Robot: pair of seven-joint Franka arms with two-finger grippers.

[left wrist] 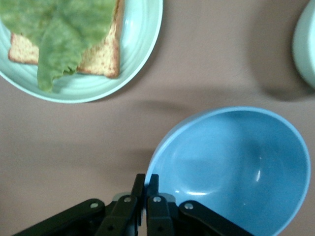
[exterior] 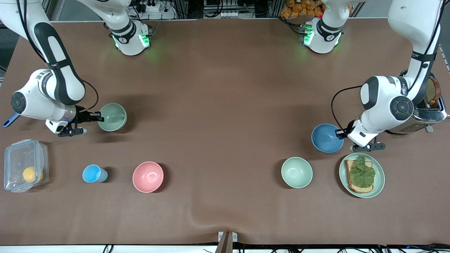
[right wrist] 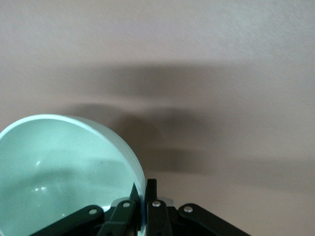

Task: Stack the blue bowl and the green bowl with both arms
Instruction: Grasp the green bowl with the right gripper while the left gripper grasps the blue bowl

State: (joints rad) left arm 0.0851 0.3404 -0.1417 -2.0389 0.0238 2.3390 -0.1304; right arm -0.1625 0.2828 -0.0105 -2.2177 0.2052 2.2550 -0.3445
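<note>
The blue bowl is toward the left arm's end of the table, just farther from the front camera than the toast plate. My left gripper is shut on its rim, one finger inside and one outside. The left wrist view shows the same pinch: gripper, blue bowl. The sage green bowl is toward the right arm's end. My right gripper is shut on its rim, also seen in the right wrist view: gripper, green bowl.
A paler mint bowl and a green plate with toast and lettuce lie nearer the front camera than the blue bowl. A toaster stands beside the left arm. A pink bowl, sky-blue cup and clear lidded box lie near the right arm's end.
</note>
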